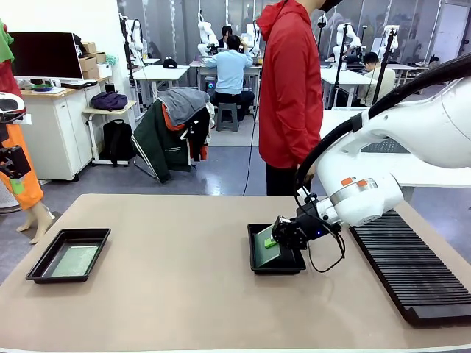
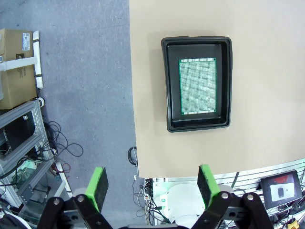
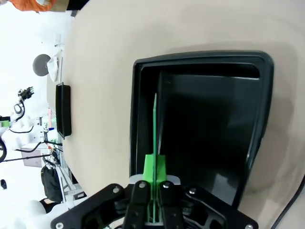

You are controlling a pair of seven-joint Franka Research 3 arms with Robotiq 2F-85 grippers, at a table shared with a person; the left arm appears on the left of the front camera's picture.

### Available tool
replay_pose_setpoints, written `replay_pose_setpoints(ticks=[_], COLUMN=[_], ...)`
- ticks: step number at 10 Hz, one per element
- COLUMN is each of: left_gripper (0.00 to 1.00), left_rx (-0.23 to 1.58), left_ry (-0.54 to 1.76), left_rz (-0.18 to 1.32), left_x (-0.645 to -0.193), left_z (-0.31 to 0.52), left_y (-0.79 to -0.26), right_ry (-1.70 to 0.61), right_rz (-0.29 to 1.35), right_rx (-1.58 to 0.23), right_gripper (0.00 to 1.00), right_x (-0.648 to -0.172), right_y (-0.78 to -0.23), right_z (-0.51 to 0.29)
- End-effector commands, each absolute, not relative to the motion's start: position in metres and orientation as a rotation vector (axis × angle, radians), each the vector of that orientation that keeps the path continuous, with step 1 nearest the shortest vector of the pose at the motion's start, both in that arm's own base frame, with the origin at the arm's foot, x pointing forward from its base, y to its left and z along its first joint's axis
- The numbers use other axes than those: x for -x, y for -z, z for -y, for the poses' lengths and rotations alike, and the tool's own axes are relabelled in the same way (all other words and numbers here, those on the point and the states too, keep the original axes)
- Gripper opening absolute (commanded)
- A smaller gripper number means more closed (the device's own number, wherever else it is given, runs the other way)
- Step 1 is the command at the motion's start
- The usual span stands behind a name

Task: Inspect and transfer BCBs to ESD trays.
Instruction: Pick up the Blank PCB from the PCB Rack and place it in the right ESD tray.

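On the table (image 1: 184, 294), one ESD tray (image 1: 44, 268) sits at nine o'clock near the left edge, a BCB (image 1: 75, 260) lying flat in it. A second ESD tray (image 1: 276, 266) sits just right of centre, with another BCB (image 1: 266, 246) tilted on edge inside it, pinched in the right gripper (image 1: 274, 240). A slotted rack (image 1: 412, 268) lies at three o'clock, right of that tray. A person (image 1: 291, 95) stands at twelve o'clock behind the table.

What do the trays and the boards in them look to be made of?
Black trays: likely moulded plastic, from the smooth semi-gloss walls and rounded flared rims. Flat board: seemingly perforated circuit board, matte green with a fine regular dot grid. Board in the right gripper, edge-on: thin, rigid, green.
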State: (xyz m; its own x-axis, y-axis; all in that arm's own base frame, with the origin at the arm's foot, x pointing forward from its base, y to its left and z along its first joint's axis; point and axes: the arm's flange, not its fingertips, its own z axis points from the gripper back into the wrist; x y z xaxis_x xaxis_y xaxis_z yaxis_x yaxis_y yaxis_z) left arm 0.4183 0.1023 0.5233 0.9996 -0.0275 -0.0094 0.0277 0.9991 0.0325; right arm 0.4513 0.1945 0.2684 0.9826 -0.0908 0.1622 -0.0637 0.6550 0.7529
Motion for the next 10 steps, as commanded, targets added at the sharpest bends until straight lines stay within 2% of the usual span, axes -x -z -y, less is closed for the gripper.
replay_pose_setpoints(ticks=[1, 7, 10], left_gripper=[1.0, 1.0, 1.0], left_rx=[-0.034, -0.034, -0.034], left_ry=[0.027, 0.027, 0.027], left_rz=[-0.005, -0.005, -0.005], left_x=[-0.419, -0.419, -0.419], left_z=[-0.104, -0.104, -0.104], left_y=[-0.522, -0.522, -0.522], right_ry=[0.016, 0.012, 0.022], right_rz=[0.191, 0.196, 0.176], right_rx=[-0.853, -0.858, -0.81], right_gripper=[0.02, 0.02, 0.29], right_x=[-0.45, -0.452, -0.46], right_y=[-0.274, -0.271, -0.29], right_z=[-0.194, -0.195, -0.196])
